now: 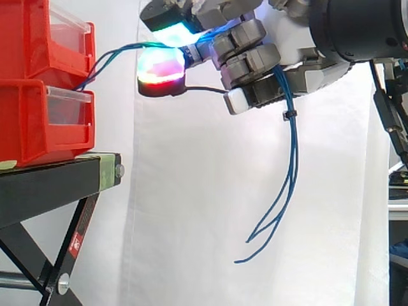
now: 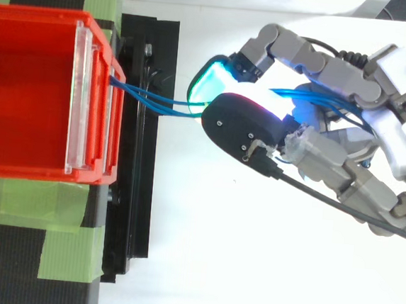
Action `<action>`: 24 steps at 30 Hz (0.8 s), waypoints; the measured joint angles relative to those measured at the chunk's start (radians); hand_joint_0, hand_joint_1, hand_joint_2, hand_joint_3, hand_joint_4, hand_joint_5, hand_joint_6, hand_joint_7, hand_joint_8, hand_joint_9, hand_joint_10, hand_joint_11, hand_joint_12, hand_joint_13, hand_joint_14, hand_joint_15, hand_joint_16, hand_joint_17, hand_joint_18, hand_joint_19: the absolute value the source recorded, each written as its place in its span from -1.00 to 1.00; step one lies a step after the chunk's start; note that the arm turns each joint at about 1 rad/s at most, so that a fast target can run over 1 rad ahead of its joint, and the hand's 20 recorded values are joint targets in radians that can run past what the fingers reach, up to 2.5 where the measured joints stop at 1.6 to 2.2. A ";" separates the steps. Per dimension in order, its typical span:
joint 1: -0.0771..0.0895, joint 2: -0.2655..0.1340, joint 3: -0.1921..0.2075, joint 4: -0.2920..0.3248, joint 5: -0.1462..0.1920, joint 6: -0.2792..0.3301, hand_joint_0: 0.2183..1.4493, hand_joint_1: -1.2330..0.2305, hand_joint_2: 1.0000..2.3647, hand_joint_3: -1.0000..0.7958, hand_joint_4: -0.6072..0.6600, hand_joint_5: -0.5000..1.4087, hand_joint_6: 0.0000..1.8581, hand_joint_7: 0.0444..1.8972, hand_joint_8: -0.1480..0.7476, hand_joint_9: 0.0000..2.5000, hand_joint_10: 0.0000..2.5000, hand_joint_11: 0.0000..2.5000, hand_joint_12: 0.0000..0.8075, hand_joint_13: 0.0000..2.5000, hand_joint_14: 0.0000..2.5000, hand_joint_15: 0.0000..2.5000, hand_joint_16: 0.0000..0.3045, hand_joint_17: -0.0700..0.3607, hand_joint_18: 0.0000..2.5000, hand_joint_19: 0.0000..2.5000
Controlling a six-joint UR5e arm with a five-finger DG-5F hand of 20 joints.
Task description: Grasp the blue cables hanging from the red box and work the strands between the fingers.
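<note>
Thin blue cables (image 1: pixel 108 60) run from the front of the red bins (image 1: pixel 44 76) out to my hand (image 1: pixel 255 64), which sits to the right of the bins at their height. My fingers are curled round the strands, with a red-glowing pad (image 1: pixel 162 69) and a cyan-green pad (image 1: pixel 175 33) pinching them. Behind the hand the cable ends (image 1: pixel 280 197) hang down loose, bound by a small black tie. From above, the cables (image 2: pixel 150 101) leave the red bin (image 2: pixel 30 94) and pass between the green-lit pad (image 2: pixel 207 85) and the thumb of my hand (image 2: pixel 331 149).
The red bins stand stacked on a black stand (image 1: pixel 51 185) with green tape on top (image 2: pixel 74 244). A white curtain (image 1: pixel 191 210) hangs behind. Dark equipment (image 1: pixel 398 185) stands at the right edge of the side view.
</note>
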 measured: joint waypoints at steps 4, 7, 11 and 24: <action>0.000 0.000 0.000 0.000 0.000 0.000 -0.08 -0.22 -0.99 0.05 0.21 0.13 -0.62 0.55 0.31 -0.16 1.00 1.00 0.20 0.18 1.00 0.27 -0.63 -0.09 0.43 -0.33; 0.000 0.000 0.000 0.000 0.000 0.000 -0.04 -0.24 -0.99 0.10 0.24 0.15 -0.68 0.55 0.31 -0.16 1.00 1.00 0.20 0.18 1.00 0.27 -0.63 -0.09 0.43 -0.33; 0.000 0.000 0.000 0.000 0.000 0.000 0.06 -0.19 -0.49 0.24 0.31 0.16 -0.99 0.51 0.31 -0.16 1.00 1.00 0.20 0.18 1.00 0.27 -0.63 -0.09 0.43 -0.33; -0.003 0.000 0.000 0.005 0.000 -0.011 0.12 -0.22 -0.27 0.28 0.19 0.30 -1.00 0.71 0.31 -0.16 1.00 1.00 0.20 0.18 1.00 0.27 -0.63 -0.09 0.43 -0.33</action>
